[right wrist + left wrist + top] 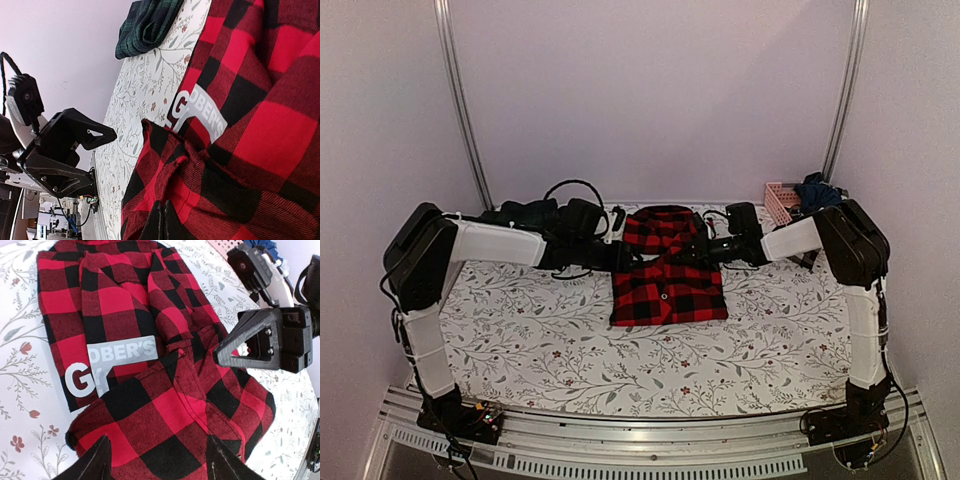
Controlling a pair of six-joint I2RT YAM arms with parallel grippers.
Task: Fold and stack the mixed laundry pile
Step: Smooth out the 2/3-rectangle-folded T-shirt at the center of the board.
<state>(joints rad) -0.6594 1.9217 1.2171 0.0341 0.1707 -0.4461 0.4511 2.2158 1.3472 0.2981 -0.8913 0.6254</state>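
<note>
The red-and-black checked flannel shirt (668,275) lies folded at the middle of the table, with a grey printed label (122,352) showing on it. My left gripper (160,460) is open, its two fingers spread over the shirt's near fold, and it shows at the shirt's left edge (618,255). My right gripper (163,210) is shut just above the flannel at the shirt's right side (692,252). A dark green tartan piece (145,25) lies folded farther off on the cloth. Dark clothes (817,190) sit in the pink basket.
A pink slatted basket (778,203) stands at the back right corner. The white leaf-patterned table cloth (570,350) covers the table. Black cables (570,190) loop above the left arm near the back wall. Both wrists crowd the shirt from either side.
</note>
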